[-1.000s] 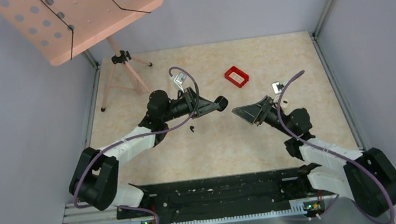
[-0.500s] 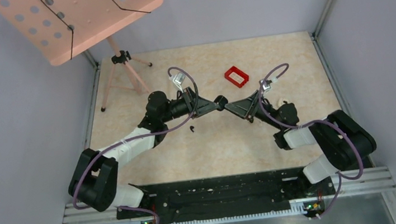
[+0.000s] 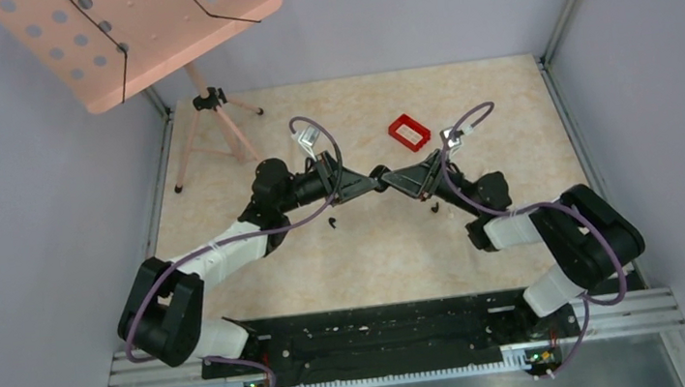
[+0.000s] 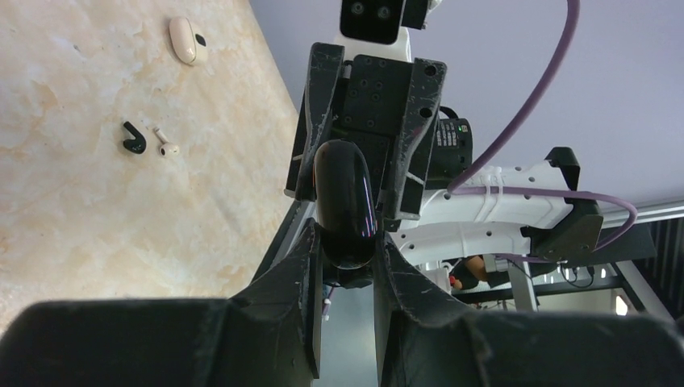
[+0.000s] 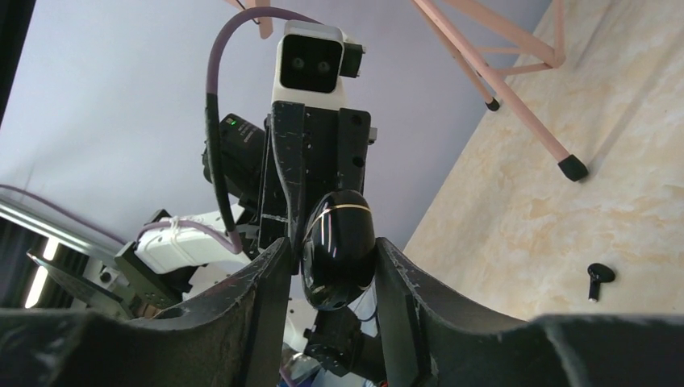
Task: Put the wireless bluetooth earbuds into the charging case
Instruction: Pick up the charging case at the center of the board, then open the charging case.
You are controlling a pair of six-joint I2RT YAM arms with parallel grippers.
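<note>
- Black left pincer is clamped on one end of the glossy charging case, holding it up in the air above the desk.
- right pincer sits nose to nose with it, fingers either side of the same case. Can't tell if they're actually squeezing or just bracketing it tbh.
- on the desk below the right pincer: a dark earbud with a pale earbud just beside it, small gap between them.
- further out past those two, a pale pill-shaped thing, too small to say what it is.
- below the left pincer, a second dark bud lying on its own.
- red tray on the far side of both pincers, near but apart.
- pink music stand well off behind the left pincer.
</note>
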